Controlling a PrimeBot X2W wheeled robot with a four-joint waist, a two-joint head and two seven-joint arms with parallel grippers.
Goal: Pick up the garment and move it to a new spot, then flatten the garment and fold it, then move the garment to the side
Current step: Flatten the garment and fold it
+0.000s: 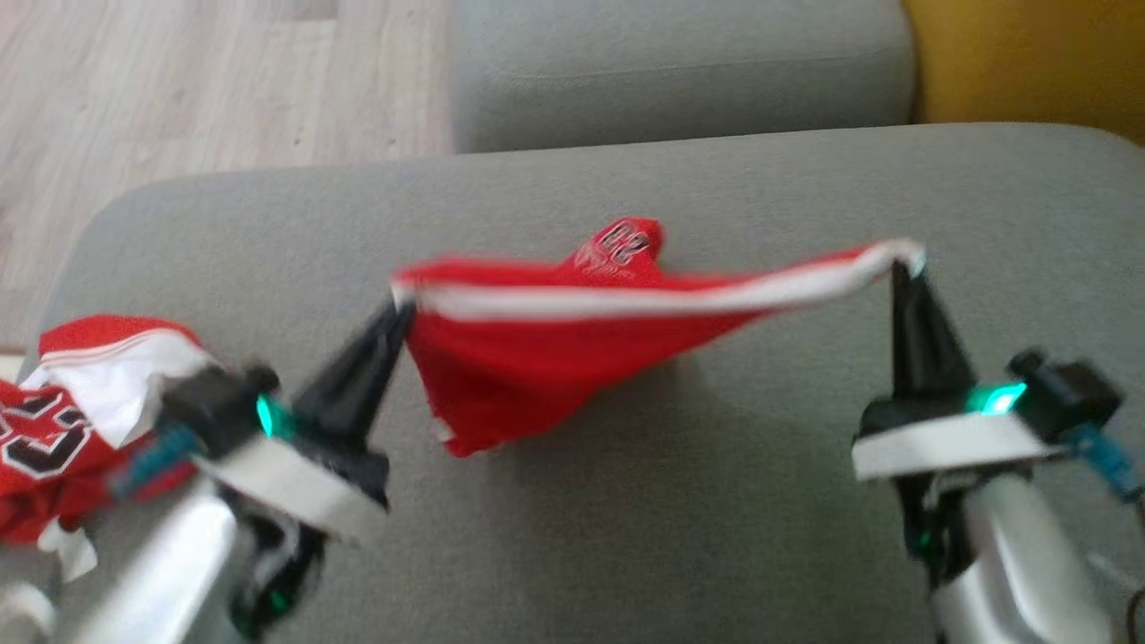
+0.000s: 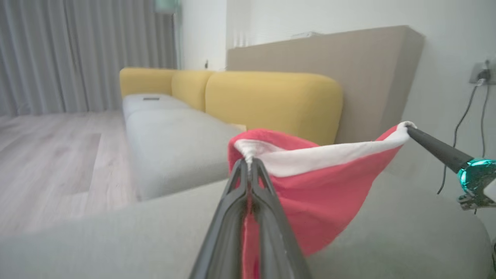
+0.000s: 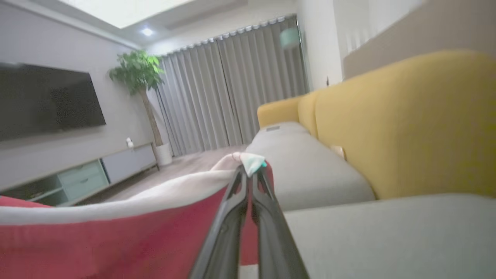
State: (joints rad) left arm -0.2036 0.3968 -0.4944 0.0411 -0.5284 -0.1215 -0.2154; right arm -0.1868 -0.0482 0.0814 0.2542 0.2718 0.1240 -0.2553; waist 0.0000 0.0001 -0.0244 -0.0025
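Left claw (image 1: 400, 310), right claw (image 1: 900, 268) pinch red garment (image 1: 537, 358) band ends, stretched between

The head camera looks steeply down onto the grey seat cushion (image 1: 572, 537), near enough that the cushion spans the frame. Wooden floor (image 1: 179, 89) shows at the upper left and a yellow backrest (image 1: 1029, 54) at the upper right. The left wrist camera sits low, just behind the left gripper (image 2: 248, 162), and faces lengthwise towards grey curtains (image 2: 77, 54). The right wrist camera sits equally low behind the right gripper (image 3: 249, 172), facing much the same way but angled more towards the television (image 3: 46, 100). All three views share the red garment (image 1: 537, 358) and the cushion. Both wrist views also share the backrest and the curtains.
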